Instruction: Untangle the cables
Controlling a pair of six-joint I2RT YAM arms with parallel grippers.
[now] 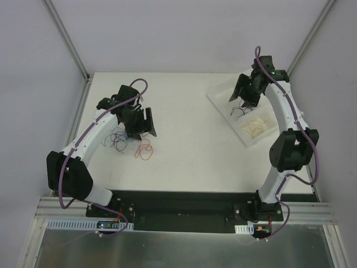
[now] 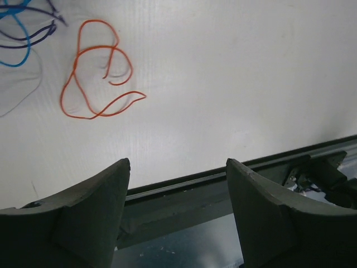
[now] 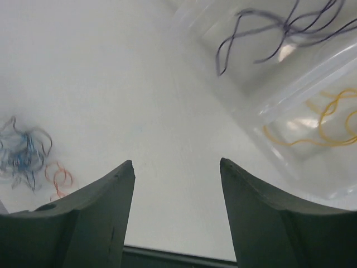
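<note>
Fingers of the left gripper stand apart and empty, and so does the right gripper. The left wrist and top external views show clearly one red cable beside one blue-dark tangle. The right wrist view shows the tray with two compartments, dark cables in one and yellow cable in the other.

Top external: high, behind arm bases, facing down and forward; far off, takes in whole white table. Left wrist: low, close over table, looking past own dark grey left tool back toward near edge. Right wrist: higher, looking past own dark grey right tool leftward across table. All three share thin red-orange looped wire; top and right wrist share clear plastic two-compartment tray.
</note>
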